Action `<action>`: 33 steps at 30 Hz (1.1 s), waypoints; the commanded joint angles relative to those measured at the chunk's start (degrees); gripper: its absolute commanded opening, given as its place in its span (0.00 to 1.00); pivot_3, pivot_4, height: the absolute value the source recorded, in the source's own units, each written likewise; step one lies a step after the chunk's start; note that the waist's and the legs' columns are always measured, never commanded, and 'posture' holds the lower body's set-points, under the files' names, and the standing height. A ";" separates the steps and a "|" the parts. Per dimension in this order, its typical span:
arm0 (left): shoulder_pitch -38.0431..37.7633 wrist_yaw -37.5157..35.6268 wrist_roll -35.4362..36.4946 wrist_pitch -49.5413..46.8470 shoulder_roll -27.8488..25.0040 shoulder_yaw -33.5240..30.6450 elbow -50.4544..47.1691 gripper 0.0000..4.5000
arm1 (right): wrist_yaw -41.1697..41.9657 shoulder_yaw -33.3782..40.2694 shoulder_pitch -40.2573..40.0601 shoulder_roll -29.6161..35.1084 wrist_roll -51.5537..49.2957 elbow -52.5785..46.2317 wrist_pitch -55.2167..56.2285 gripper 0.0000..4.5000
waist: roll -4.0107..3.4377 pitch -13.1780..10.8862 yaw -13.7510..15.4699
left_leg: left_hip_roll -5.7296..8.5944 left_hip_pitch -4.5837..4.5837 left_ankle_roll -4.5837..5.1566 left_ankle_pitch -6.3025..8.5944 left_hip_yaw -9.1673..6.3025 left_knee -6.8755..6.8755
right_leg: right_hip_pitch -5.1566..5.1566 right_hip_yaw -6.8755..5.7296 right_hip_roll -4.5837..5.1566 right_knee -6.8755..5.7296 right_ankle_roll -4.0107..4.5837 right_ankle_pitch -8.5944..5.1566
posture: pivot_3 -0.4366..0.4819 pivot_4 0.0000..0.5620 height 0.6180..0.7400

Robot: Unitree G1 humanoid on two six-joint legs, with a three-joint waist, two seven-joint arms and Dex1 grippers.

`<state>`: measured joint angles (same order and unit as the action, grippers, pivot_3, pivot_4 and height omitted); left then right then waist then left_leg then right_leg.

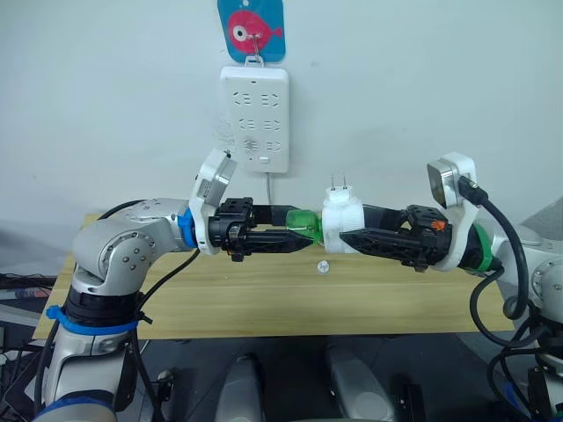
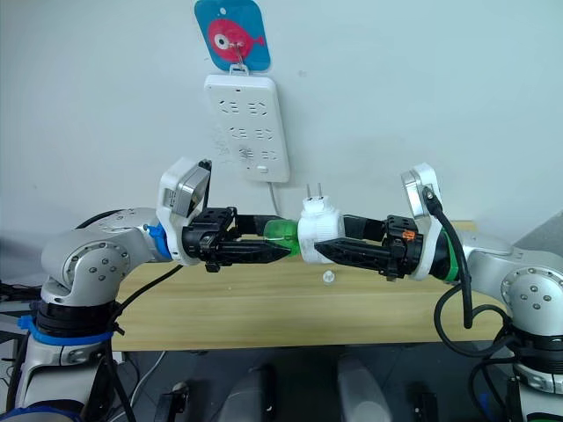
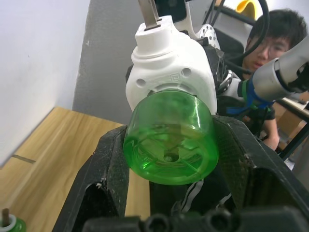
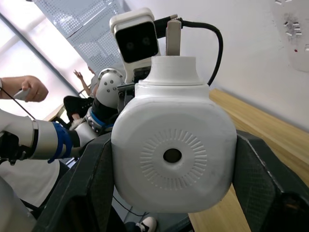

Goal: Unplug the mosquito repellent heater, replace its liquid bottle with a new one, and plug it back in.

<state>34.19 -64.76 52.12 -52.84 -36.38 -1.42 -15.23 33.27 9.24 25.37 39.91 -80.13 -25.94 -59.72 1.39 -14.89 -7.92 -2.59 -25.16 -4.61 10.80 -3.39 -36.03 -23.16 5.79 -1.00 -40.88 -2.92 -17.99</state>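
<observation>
Above the desk (image 1: 132, 308), the mosquito repellent heater (image 1: 342, 227) is clamped in the right claw (image 1: 352, 239) and a green bottle (image 1: 303, 224) in the left claw (image 1: 299, 230), both aligned on one horizontal axis.

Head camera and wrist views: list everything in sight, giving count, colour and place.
heater: one, white, in the air above the table, prongs up
green bottle: one, its neck end at the heater's underside
second green bottle: one, dark stem, on the table
small cap-like piece: one, white, on the table
power strip: one, white, on the wall
fish card: one, blue, above the strip
table: one, wooden
people: several, behind the arms
left gripper: fingers around the green bottle
right gripper: fingers around the heater
</observation>
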 commanded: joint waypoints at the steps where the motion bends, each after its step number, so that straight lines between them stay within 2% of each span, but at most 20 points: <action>1: -0.27 -2.36 0.01 2.16 -0.03 2.01 -4.16 0.53 | -1.96 -0.12 1.15 -0.43 -1.75 -1.58 0.58 0.66 | 0.00 0.00 0.00 | 0.00 0.00 0.00 0.00 0.01 0.00 | 0.00 0.00 0.00 0.00 0.00 0.00 | 0.29 0.40 0.86; 10: -0.17 -2.73 -2.07 5.08 1.07 3.50 -4.13 0.53 | -3.78 -1.88 2.41 2.01 -5.91 -0.96 -3.35 0.66 | 0.00 0.00 0.04 | 0.00 0.00 0.00 0.00 0.00 0.00 | 0.00 0.01 0.00 0.00 -0.01 -0.01 | 0.29 0.41 0.86; 14: -0.45 -1.94 -4.13 7.47 1.97 3.65 -2.82 0.53 | -4.46 -1.59 2.33 3.21 -6.60 -0.85 -3.64 0.96 | 0.01 -0.01 0.07 | 0.01 -0.01 0.00 0.00 0.02 0.00 | 0.00 0.03 0.00 0.02 -0.01 0.00 | 0.29 0.41 0.86; 15: -0.48 -1.74 -4.75 8.23 2.24 3.73 -2.49 0.53 | -4.06 -1.60 2.20 3.68 -6.22 -1.22 -3.64 1.00 | 0.01 -0.01 0.08 | 0.01 -0.02 0.00 0.00 0.01 0.00 | 0.00 0.02 0.00 0.01 -0.01 0.00 | 0.29 0.41 0.86; 24: -0.36 -0.94 -6.57 11.04 3.53 4.08 -0.49 0.53 | 0.51 -2.69 -1.52 7.70 1.35 -6.01 -1.99 1.00 | 0.01 -0.01 0.07 | 0.01 -0.02 0.00 0.00 0.01 0.00 | -0.01 0.02 0.00 0.03 -0.11 -0.07 | 0.28 0.41 0.86; 30: -0.07 -1.58 -7.31 11.45 3.34 3.82 0.44 0.53 | 11.27 1.58 -14.40 13.24 14.72 -10.03 7.10 1.00 | 0.02 -0.01 0.39 | 0.02 -0.03 0.00 0.00 0.01 0.01 | 0.00 0.01 0.00 0.07 -0.24 -0.14 | 0.27 0.41 0.86; 33: 0.20 -3.13 -7.75 11.70 2.57 4.35 0.84 0.53 | 17.44 5.03 -19.42 15.69 14.96 -8.44 7.94 0.87 | 0.03 -0.02 0.49 | 0.03 -0.02 0.00 0.00 0.01 0.00 | 0.01 0.02 0.00 0.07 -0.25 -0.15 | 0.26 0.42 0.86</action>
<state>33.58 -66.53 44.08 -42.25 -33.30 3.22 -13.47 46.72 10.88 6.66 54.43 -64.89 -33.78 -53.26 1.42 -14.91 -7.43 -2.57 -25.17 -4.60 10.80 -3.37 -36.03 -23.15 5.82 -1.00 -40.80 -3.17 -18.14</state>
